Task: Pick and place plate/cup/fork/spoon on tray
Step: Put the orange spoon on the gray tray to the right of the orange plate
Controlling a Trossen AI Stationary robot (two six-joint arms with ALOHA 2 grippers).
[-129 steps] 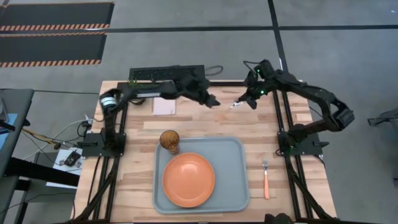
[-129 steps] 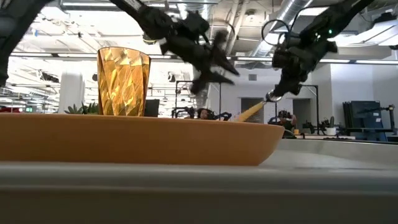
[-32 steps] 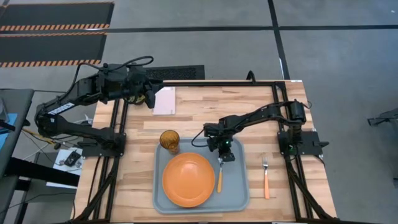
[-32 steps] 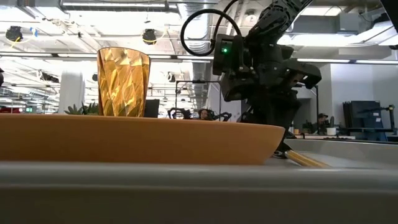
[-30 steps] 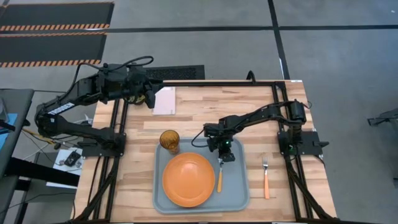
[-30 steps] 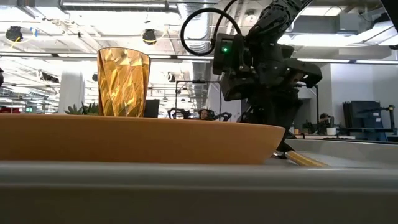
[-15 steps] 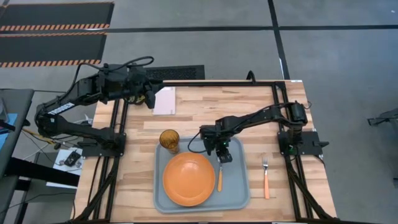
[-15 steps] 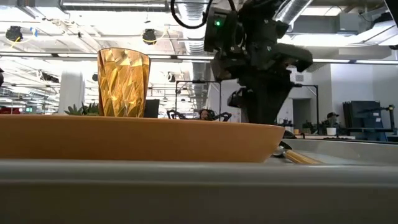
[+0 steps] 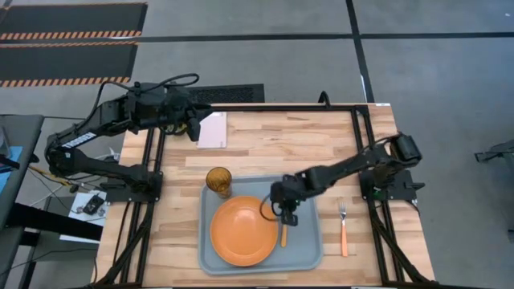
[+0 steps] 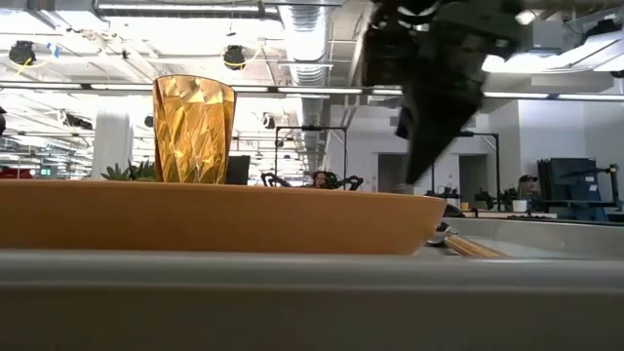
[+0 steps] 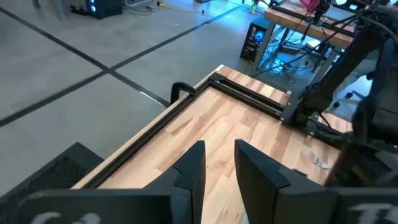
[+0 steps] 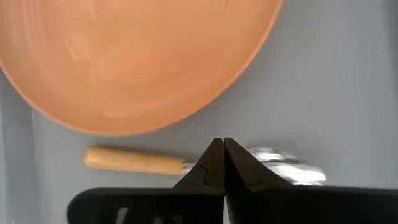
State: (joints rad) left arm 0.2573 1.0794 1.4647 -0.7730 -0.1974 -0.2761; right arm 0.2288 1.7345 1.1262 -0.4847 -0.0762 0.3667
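Observation:
The orange plate (image 9: pixel 243 233) lies on the grey-blue tray (image 9: pixel 309 245), and the amber cup (image 9: pixel 218 181) stands upright at the tray's far left corner. The spoon (image 9: pixel 283 231) lies flat on the tray just right of the plate; the right wrist view shows its handle (image 12: pixel 134 160) and bowl (image 12: pixel 286 167). My right gripper (image 9: pixel 285 213) is shut and empty, and in the low view (image 10: pixel 419 171) it hangs clear above the spoon. The fork (image 9: pixel 343 229) lies on the table right of the tray. My left gripper (image 9: pixel 193 127) waits, nearly shut, at the far left.
A white-pink napkin (image 9: pixel 213 131) lies at the table's far left, beside my left gripper. Green plant leaves (image 10: pixel 132 171) show behind the plate in the low view. Bare wood lies between the napkin and the tray.
My right gripper has come down and gone well toward the table's near edge, to above the spoon. The spoon has gone from my right gripper to the tray beside the plate.

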